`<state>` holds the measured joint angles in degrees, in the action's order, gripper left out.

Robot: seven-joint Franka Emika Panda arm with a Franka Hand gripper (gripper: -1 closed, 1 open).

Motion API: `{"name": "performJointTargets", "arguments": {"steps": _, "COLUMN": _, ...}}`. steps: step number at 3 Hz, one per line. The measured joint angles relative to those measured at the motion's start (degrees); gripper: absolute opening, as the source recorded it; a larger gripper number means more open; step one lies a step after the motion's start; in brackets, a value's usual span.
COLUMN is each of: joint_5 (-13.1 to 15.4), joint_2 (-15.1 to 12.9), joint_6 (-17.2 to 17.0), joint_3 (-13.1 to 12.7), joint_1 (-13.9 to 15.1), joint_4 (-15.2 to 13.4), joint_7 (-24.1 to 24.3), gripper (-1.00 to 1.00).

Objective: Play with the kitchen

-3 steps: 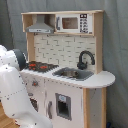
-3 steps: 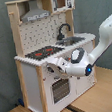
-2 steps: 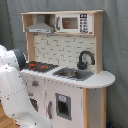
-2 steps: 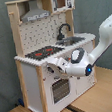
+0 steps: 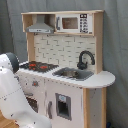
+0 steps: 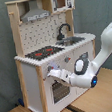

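Observation:
The white and light-wood toy kitchen stands upright in both exterior views. Its worktop carries the black-red hob, the sink and the black faucet. Above them are the grey hood and the small microwave. In the second exterior view my gripper is up against the front panel, just below the knobs and above the windowed oven door. In the first exterior view my white arm hides the gripper.
A grey curtain hangs behind the kitchen. Light wooden boards lie under and in front of it. My arm reaches in from the second exterior view's right and fills the lower left of the first exterior view.
The wrist and gripper have sunk a little along the kitchen's front panel, toward the top of the oven door. The kitchen itself has not moved.

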<state>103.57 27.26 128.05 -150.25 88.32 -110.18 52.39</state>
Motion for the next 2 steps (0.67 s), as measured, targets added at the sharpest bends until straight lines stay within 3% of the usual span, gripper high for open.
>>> {"name": "performJointTargets", "arguments": {"steps": 2, "joint_5": -0.7, "joint_2": 0.1, "joint_6": -8.4, "joint_3": -0.1, "joint_1": -3.8, "joint_4": -3.5, "joint_7": 7.1, "gripper": 1.0}}
